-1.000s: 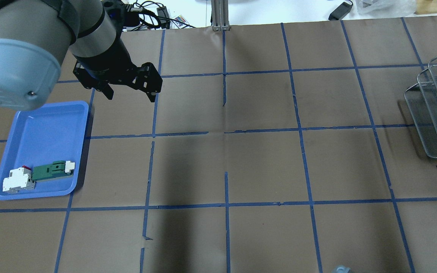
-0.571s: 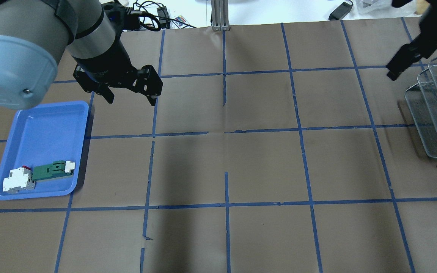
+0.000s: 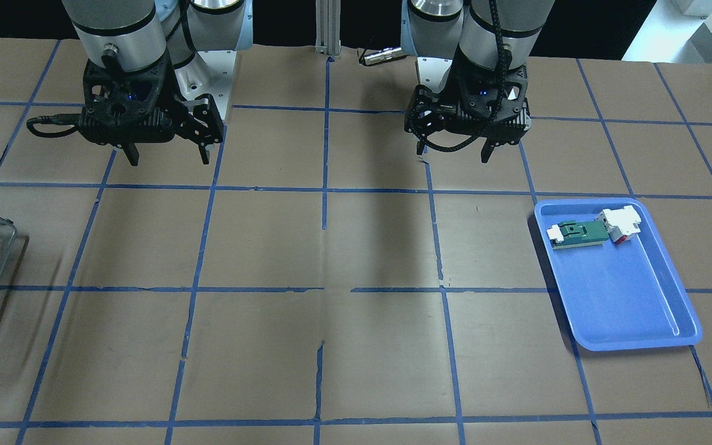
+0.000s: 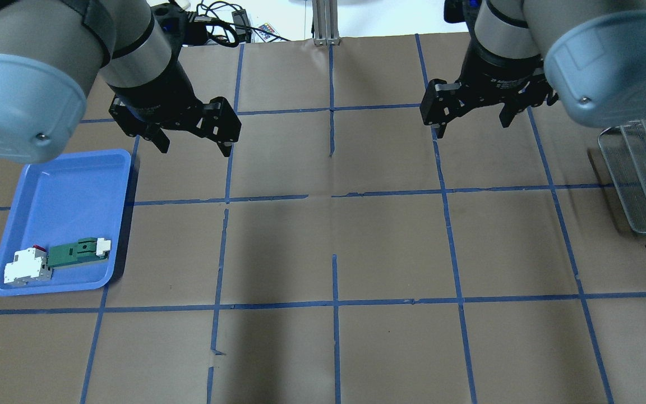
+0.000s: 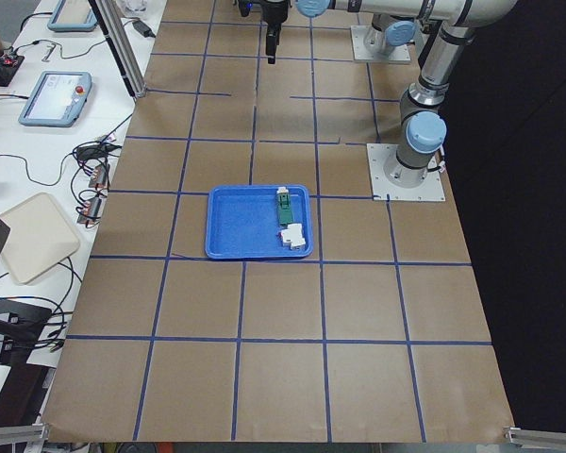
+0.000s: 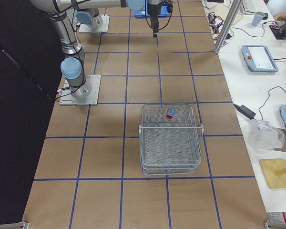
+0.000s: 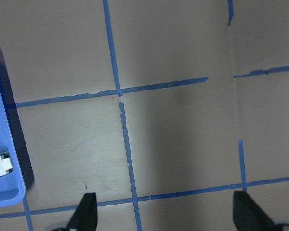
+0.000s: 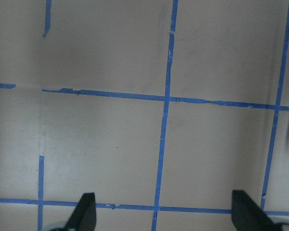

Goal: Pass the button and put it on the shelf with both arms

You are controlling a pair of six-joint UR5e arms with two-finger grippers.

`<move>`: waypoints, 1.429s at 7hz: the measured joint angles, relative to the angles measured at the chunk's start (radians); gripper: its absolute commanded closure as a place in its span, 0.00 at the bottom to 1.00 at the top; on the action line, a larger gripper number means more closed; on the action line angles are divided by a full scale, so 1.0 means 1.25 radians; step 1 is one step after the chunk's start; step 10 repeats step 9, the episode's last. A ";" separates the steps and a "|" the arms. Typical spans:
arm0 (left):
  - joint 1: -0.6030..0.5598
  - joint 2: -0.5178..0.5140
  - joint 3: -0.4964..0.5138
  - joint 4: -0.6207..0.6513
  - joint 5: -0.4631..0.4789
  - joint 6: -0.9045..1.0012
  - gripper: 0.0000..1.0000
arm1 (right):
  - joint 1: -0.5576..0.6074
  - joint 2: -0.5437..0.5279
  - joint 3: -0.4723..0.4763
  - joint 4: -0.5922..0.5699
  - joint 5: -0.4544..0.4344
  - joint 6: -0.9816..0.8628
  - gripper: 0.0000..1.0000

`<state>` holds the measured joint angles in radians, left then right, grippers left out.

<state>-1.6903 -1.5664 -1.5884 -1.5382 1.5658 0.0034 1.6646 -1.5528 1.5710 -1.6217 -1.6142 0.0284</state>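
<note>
— Brown-papered desk [image 4: 390,247], blue tape grid. What had changed?
— Within a second the right arm [image 4: 499,33] had swung back from the shelf [image 6: 171,145], jaws spread wide and empty. The left arm [image 4: 141,53] hung likewise, open-jawed, holding nothing.
— And the button [image 6: 170,112]?
— It lay on the shelf's top tier. Delivery looked complete.
</note>
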 measured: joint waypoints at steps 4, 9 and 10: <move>-0.001 0.001 -0.004 0.007 0.000 -0.007 0.00 | -0.066 0.001 -0.020 0.038 0.057 0.022 0.00; 0.001 0.000 -0.002 0.020 -0.002 -0.005 0.00 | -0.067 -0.001 -0.027 0.050 0.027 0.021 0.00; 0.001 0.000 -0.002 0.020 -0.002 -0.005 0.00 | -0.067 -0.001 -0.027 0.050 0.027 0.021 0.00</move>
